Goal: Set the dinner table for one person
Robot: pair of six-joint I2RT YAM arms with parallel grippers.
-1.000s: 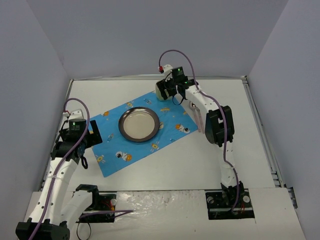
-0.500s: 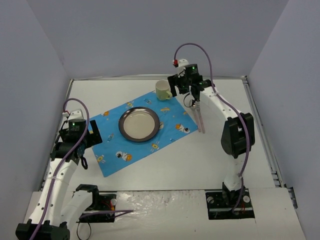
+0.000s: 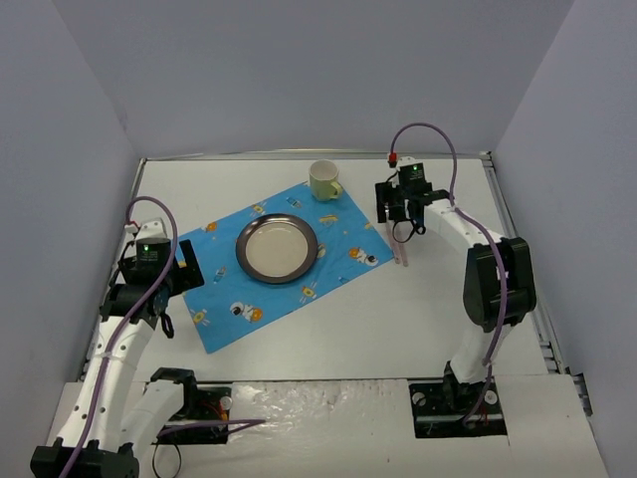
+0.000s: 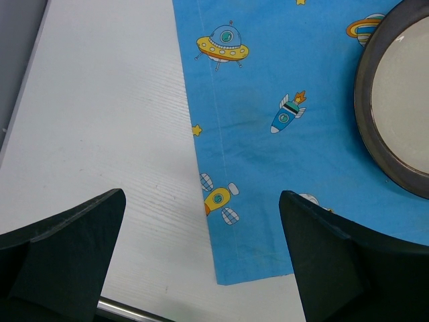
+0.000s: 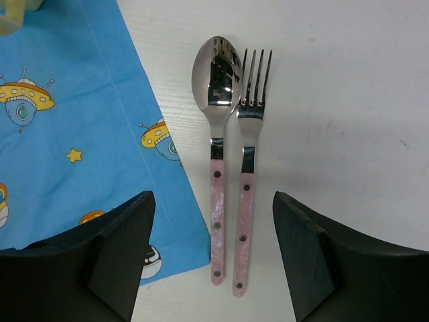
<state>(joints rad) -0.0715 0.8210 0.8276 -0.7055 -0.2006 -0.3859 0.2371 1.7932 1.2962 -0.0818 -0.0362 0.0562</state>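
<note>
On the white dinner table (image 3: 348,329) lies a blue cartoon-print placemat (image 3: 229,299) with a dark-rimmed plate (image 3: 277,248) on it. A pale yellow mug (image 3: 322,179) stands at the mat's far corner. A pink-handled spoon (image 5: 217,161) and fork (image 5: 247,168) lie side by side just right of the mat. My right gripper (image 3: 400,206) hovers open and empty above them; in the right wrist view (image 5: 213,258) its jaws straddle the handles. My left gripper (image 3: 159,282) is open and empty over the mat's left edge (image 4: 208,201), with the plate (image 4: 395,114) ahead to the right.
Grey walls enclose the table on three sides. Thin metal strips (image 3: 523,259) run along the table's edges. The arm bases (image 3: 458,398) sit at the near edge.
My right gripper has let go of the mug at the mat's far corner and moved right and nearer, over the spoon and fork. The left arm has not moved.
</note>
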